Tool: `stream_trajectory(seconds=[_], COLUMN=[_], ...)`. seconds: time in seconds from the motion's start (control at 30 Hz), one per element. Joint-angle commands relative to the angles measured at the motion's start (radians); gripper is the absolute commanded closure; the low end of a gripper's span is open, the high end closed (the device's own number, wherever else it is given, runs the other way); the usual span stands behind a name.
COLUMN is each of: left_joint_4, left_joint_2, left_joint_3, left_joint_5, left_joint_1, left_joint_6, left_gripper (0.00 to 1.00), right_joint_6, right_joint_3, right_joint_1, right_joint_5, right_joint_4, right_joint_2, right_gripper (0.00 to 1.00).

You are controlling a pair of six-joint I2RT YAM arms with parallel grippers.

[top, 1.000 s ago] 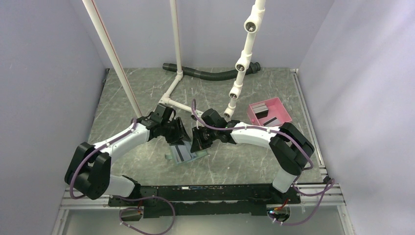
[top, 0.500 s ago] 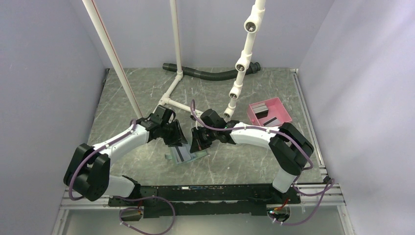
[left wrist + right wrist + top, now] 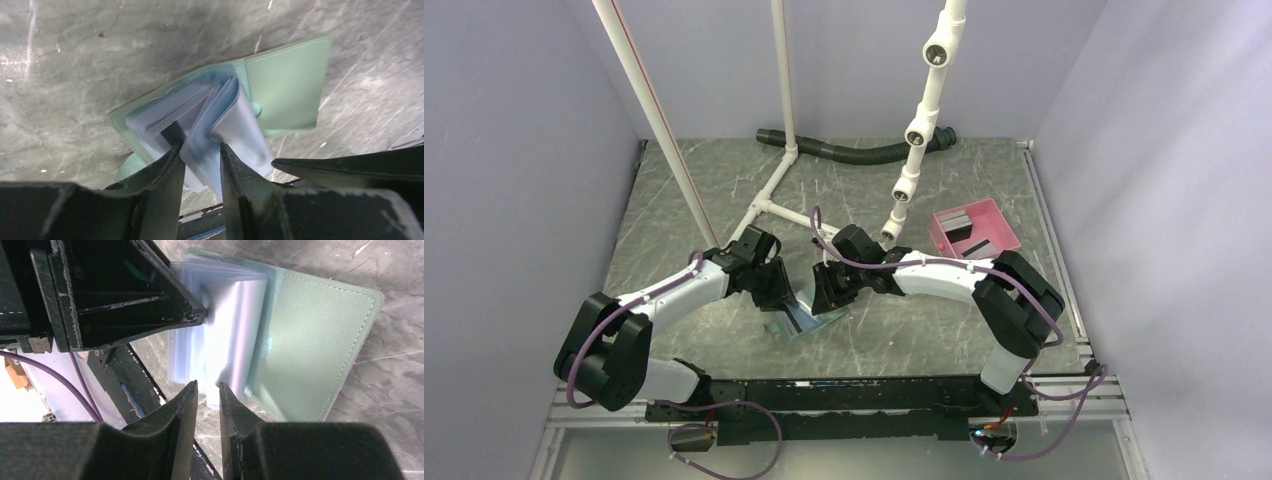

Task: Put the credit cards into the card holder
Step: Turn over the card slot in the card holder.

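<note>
Grey marbled tabletop (image 3: 674, 190): the left pincer (image 3: 201, 150) pinches a leaf of clear sleeves, apparently to fan open the green card holder (image 3: 287, 90) lying flat at centre. The right pincer (image 3: 207, 387), nearly closed, hovers at the sleeves' edge, and whether it grips anything cannot be told; the credit cards (image 3: 957, 224) lie in the pink tray (image 3: 1007, 222), well apart at right

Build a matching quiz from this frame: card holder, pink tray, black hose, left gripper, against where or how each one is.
Things:
1. card holder
2. pink tray
3. black hose
4. left gripper

Place or state:
A. along the far edge of the table
B. towards the table's right side
C. lying open at mid-table
D. pinching the clear sleeves

Pairs: 1-C, 2-B, 3-A, 4-D.
</note>
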Motion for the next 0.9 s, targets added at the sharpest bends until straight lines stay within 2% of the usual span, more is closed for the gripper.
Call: stream_trajectory(seconds=[0.0,0.1,0.13,0.23,0.33,0.47,0.7,0.87], left_joint_4=[-0.033,-0.030,-0.027,-0.025,-0.019,-0.019,-0.027,-0.025], left_joint_2=[-0.027,-0.027,-0.026,-0.021,-0.011,-0.003,-0.006,-0.006], left_joint_3=[-0.012,-0.015,-0.015,-0.009,-0.002,0.004,0.007,0.005], left_joint_5=[-0.030,-0.029,-0.028,-0.028,-0.027,-0.023,-0.026,-0.024], left_joint_1=[0.001,0.001,0.001,0.002,0.001,0.000,0.001,0.001], left_joint_6=[0.024,0.024,0.024,0.026,0.030,0.033,0.033,0.033], left_gripper=[0.63,0.63,0.63,0.64,0.64,0.64,0.64,0.64], right_joint_6=[-0.022,-0.031,-0.038,-0.080,-0.146,-0.226,-0.238,-0.239], right_joint_3=[0.030,0.034,0.037,0.038,0.038,0.090,0.120,0.141], right_joint_1=[0.001,0.002,0.003,0.030,0.077,0.131,0.161,0.181], right_joint_5=[0.024,0.034,0.031,0.056,0.179,0.358,0.355,0.381], right_joint_4=[-0.002,-0.014,-0.018,-0.025,-0.038,-0.110,-0.088,-0.089], right_joint_2=[-0.024,-0.018,-0.016,-0.029,-0.046,-0.020,0.031,0.062], right_gripper=[0.74,0.72,0.68,0.49,0.34,0.21,0.14,0.13])
